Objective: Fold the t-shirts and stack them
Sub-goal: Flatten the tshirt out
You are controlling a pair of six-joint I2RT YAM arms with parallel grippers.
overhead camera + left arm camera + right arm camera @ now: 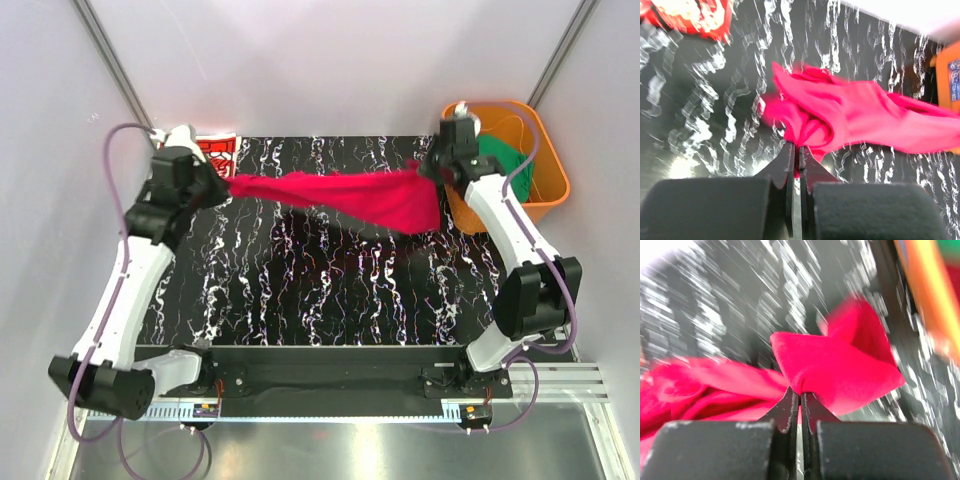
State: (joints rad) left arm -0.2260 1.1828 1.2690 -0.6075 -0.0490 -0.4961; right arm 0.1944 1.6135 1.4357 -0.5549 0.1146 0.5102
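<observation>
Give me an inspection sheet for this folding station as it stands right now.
Surface: black white-veined tabletop, no damage seen.
Job's things: plain crimson-red cloth t-shirt stretched above the tabletop; red white-printed t-shirt at far left corner; green t-shirt inside the tub.
Clutter: orange plastic tub at far right.
Grippers: left gripper and right gripper, fingers shut on opposite ends of the crimson shirt.
Cables: purple cables loop beside the arms, clear of cloth.
Surroundings: white enclosure walls; nothing else seen.

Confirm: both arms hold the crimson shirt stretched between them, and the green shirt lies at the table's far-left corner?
No. The green shirt lies in the orange tub at far right, per the top view. The crimson shirt part holds.
</observation>
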